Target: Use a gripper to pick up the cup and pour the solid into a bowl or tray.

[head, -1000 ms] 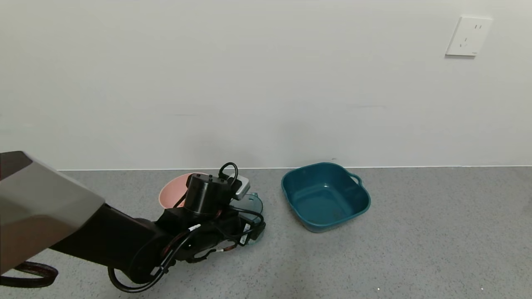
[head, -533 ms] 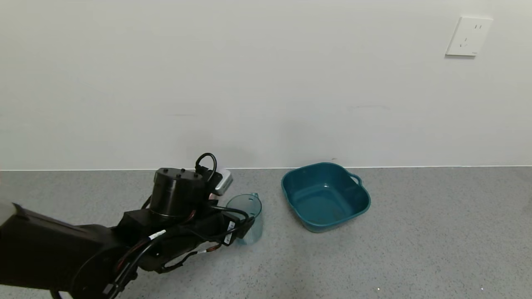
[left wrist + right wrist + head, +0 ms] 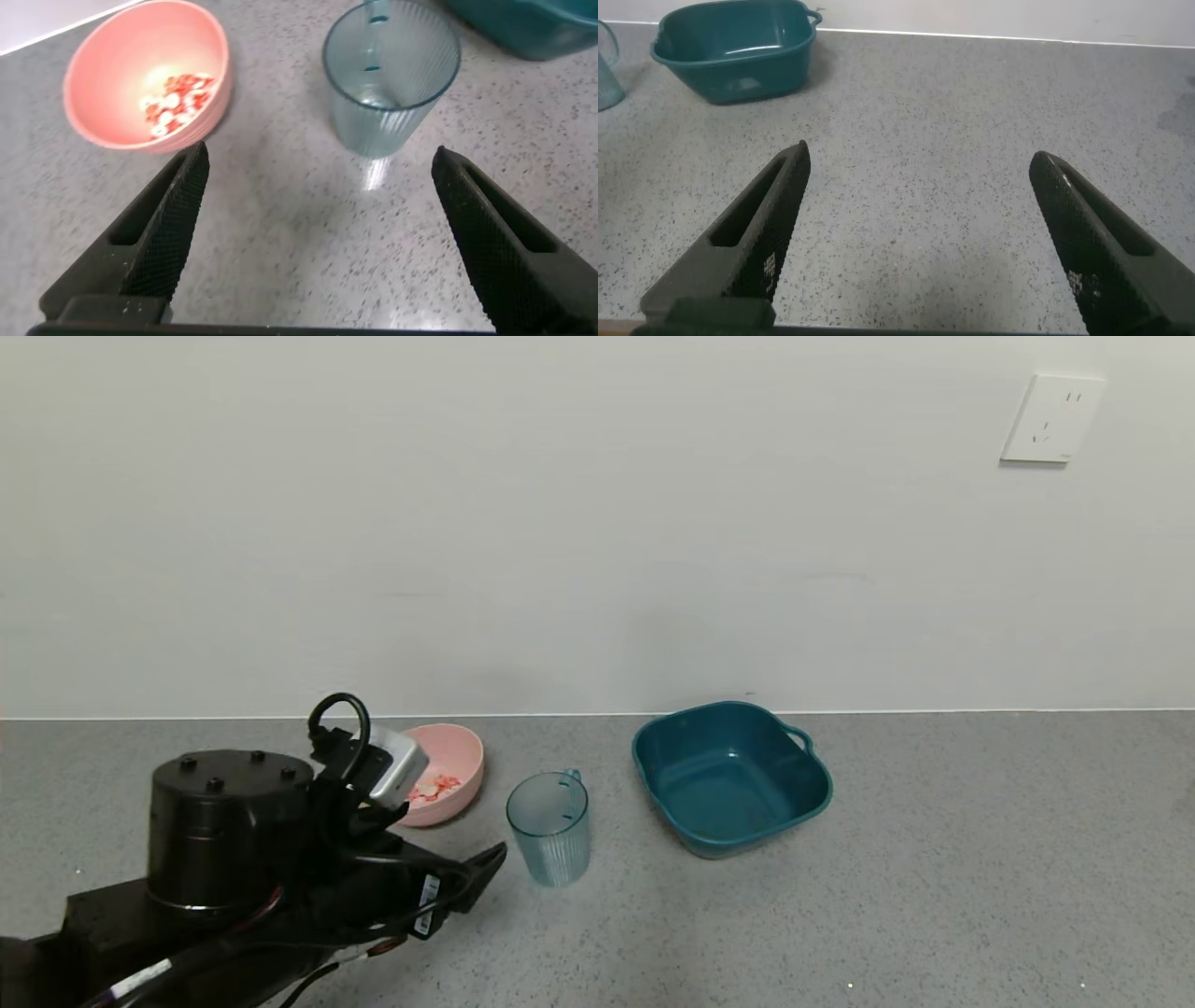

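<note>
Two grippers: both spread wide, holding nothing.
Left gripper [image 3: 313,224]: lower left of the head view, apart from the cup.
Right gripper [image 3: 915,233]: over bare counter.
Tub [image 3: 731,777]: dark teal, right of centre.
Bowl [image 3: 462,767]: pale pink, left of the cup.
Cup [image 3: 549,828]: upright, centre, looks empty.
Solid [image 3: 433,788]: in the bowl.

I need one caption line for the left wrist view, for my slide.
Open left gripper above the counter, facing the empty upright cup and the pink bowl holding the solid.
</note>
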Available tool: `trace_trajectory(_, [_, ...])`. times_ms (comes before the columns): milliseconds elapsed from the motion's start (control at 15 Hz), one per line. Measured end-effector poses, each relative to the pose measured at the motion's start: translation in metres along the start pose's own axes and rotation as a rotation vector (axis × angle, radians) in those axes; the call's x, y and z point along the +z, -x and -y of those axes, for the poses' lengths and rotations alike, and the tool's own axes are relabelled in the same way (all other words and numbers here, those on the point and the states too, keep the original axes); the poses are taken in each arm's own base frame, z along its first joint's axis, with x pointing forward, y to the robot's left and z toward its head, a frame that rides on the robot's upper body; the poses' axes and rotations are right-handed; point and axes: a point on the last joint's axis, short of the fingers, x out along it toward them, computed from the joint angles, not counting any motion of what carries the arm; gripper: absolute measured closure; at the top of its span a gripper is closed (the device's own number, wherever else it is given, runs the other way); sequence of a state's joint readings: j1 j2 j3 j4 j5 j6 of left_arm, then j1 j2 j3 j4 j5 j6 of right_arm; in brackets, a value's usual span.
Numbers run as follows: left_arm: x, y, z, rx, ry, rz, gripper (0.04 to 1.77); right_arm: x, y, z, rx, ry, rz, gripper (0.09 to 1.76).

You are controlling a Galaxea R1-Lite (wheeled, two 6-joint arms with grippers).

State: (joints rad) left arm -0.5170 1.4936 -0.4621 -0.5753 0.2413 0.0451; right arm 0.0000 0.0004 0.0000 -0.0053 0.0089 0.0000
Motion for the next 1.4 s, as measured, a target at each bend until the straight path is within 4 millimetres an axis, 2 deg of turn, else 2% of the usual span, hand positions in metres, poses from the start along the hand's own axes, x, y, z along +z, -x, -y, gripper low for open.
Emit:
trace_trajectory(400, [-0.014, 0.043, -0.011, 0.067, 0.016, 0.056, 0.1, 0.0, 0.0, 0.0, 0.0, 0.0, 0.0, 0.14])
trace_trajectory(867, [-0.036, 0.096, -0.026, 0.199, 0.013, 0.019, 0.09, 0.0, 0.0, 0.0, 0.0, 0.0, 0.0, 0.14])
trace_trajectory(1400, [-0.069, 0.154, -0.047, 0.383, 0.079, 0.049, 0.09, 0.0, 0.0, 0.0, 0.0, 0.0, 0.0, 0.14])
